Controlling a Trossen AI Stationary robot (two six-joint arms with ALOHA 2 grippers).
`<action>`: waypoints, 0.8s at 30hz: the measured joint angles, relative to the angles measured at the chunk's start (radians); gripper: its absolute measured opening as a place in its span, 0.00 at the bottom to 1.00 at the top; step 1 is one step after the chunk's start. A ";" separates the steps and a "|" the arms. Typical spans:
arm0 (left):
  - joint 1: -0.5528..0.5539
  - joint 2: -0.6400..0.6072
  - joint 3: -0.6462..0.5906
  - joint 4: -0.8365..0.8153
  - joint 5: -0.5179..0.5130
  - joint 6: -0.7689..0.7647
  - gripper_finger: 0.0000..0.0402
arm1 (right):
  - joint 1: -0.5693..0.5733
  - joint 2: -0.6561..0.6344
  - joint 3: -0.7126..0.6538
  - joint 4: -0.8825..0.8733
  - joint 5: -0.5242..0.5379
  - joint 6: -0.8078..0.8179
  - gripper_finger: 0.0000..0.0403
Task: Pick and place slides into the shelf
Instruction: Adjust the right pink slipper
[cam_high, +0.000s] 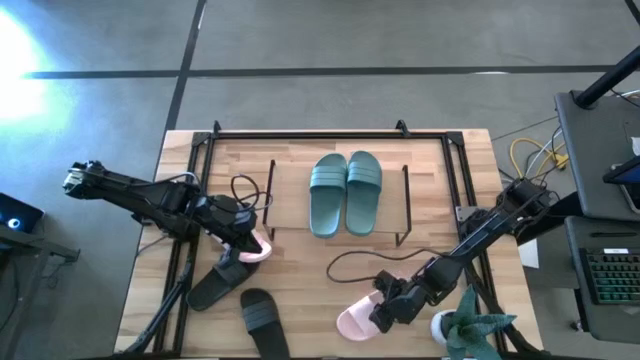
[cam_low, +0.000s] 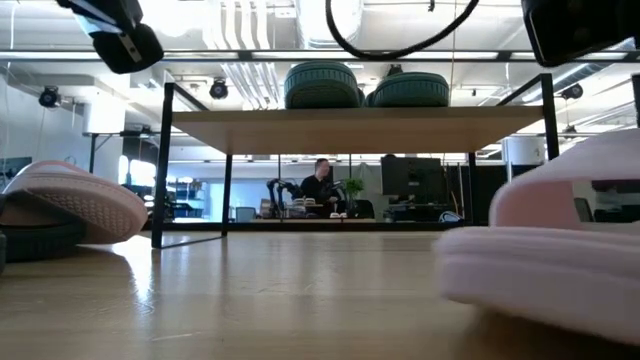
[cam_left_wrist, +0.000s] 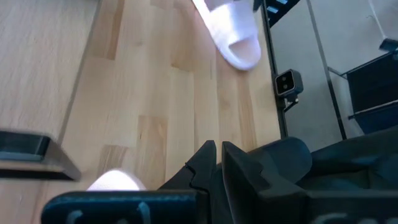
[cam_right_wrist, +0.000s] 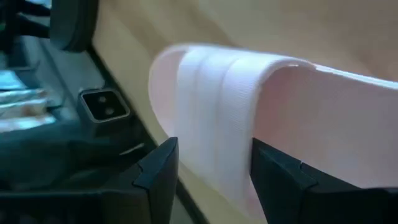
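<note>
Six slides: two green (cam_high: 346, 192) at twelve o'clock on one shelf (cam_high: 407, 205), two pink (cam_high: 355, 318), two black (cam_high: 262, 315) toward six o'clock.

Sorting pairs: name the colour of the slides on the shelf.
Teal-green slides, clearest in the high view.

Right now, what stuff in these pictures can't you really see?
- Left gripper: the high view hides part of the pink slide beneath the arm.
- Right gripper: its fingers straddle the other pink slide's strap; whether they press it is unclear.
- One black slide: cut off by the high view's lower edge.
- Teal slides: the low view shows only their ends above the shelf board.
</note>
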 joint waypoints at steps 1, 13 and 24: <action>0.000 0.001 0.000 0.000 0.000 0.002 0.03 | -0.001 0.008 -0.007 0.016 -0.006 0.001 0.43; 0.000 0.002 0.000 -0.009 -0.017 0.002 0.03 | -0.011 0.038 0.050 0.030 0.040 -0.037 0.08; -0.001 -0.014 0.000 -0.026 -0.161 -0.046 0.03 | 0.013 0.050 0.189 -0.120 0.665 0.416 0.03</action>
